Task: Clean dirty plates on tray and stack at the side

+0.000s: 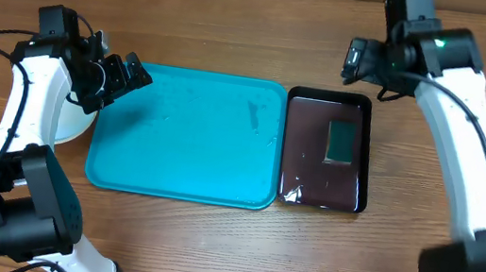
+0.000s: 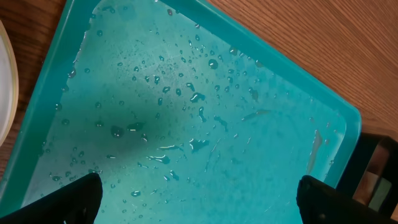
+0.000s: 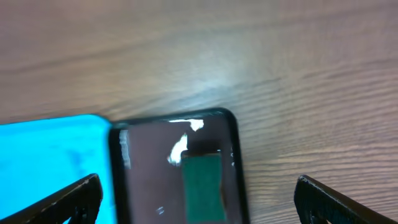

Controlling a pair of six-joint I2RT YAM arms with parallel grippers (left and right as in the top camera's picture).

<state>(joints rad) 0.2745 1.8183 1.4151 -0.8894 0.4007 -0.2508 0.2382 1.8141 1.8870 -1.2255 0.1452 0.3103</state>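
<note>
The turquoise tray [image 1: 186,137] lies in the middle of the table with no plate on it. In the left wrist view the tray [image 2: 186,112] is wet with many water drops. A pale round plate [image 1: 73,124] sits on the table just left of the tray, partly hidden under my left arm; only its rim [image 2: 5,93] shows at the wrist. My left gripper [image 1: 131,74] hovers open over the tray's far left corner, nothing between its fingers [image 2: 74,200]. My right gripper [image 1: 360,62] is open above the far edge of the black pan.
A glossy black pan [image 1: 325,149] stands right of the tray, its dark bottom wet, with a green sponge [image 1: 341,140] on it. At the right wrist, the pan [image 3: 155,174] and sponge [image 3: 202,186] lie below the fingers [image 3: 348,202]. Bare wooden table surrounds everything.
</note>
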